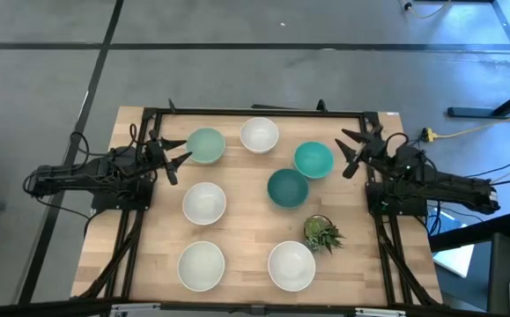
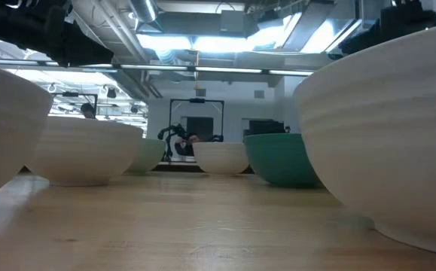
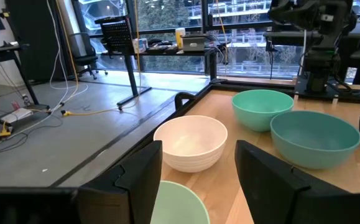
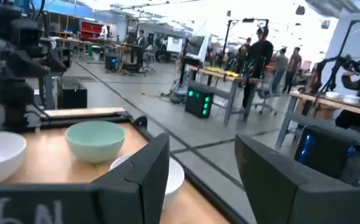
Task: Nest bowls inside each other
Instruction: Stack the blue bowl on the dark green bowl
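Note:
Seven bowls stand on their bases on the wooden table. In the high view a pale mint bowl and a white bowl sit near the far edge. A bright teal bowl touches a dark teal bowl. Three white bowls stand nearer. My left gripper hovers open just left of the mint bowl. My right gripper hovers open just right of the bright teal bowl. In the left wrist view my left gripper faces the far white bowl, with the mint bowl's rim below.
A small spiky green plant stands near the table's right side, between the dark teal bowl and the near right white bowl. A black frame runs along the far edge. In the right wrist view people stand far off in the room.

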Tool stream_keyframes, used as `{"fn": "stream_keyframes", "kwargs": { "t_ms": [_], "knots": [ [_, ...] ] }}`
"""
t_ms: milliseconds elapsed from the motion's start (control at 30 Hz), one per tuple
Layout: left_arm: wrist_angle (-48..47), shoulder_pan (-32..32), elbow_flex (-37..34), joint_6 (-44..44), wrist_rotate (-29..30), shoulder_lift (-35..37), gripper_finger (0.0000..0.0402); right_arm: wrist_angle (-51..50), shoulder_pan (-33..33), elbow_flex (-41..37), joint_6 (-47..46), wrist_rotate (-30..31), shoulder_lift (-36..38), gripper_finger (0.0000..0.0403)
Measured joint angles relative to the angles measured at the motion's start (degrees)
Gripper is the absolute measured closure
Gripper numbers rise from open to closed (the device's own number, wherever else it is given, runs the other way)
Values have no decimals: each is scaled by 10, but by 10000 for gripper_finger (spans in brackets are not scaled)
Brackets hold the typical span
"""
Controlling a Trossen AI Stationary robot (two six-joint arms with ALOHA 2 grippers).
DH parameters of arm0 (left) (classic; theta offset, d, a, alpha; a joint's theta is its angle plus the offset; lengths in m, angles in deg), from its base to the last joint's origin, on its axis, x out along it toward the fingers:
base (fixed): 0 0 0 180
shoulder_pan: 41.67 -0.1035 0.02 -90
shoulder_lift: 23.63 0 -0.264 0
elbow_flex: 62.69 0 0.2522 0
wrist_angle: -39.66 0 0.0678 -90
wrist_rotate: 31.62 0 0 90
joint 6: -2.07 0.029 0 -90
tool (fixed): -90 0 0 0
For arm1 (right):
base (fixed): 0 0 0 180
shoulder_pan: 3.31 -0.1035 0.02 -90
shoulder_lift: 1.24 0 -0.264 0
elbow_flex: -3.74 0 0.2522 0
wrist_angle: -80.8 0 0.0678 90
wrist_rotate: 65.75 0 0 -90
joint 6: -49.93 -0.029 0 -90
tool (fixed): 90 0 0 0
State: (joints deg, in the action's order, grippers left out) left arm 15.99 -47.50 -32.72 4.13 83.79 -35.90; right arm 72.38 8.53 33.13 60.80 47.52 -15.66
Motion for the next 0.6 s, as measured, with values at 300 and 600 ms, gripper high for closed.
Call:
{"fn": "stream_keyframes", "kwargs": {
  "t_ms": [300,600],
  "knots": [
    [0,0,0,0,0,0,205,93,0,19,-63,5,-13,219],
    [0,0,0,0,0,0,205,131,0,19,-118,5,-14,219]
  ]
}}
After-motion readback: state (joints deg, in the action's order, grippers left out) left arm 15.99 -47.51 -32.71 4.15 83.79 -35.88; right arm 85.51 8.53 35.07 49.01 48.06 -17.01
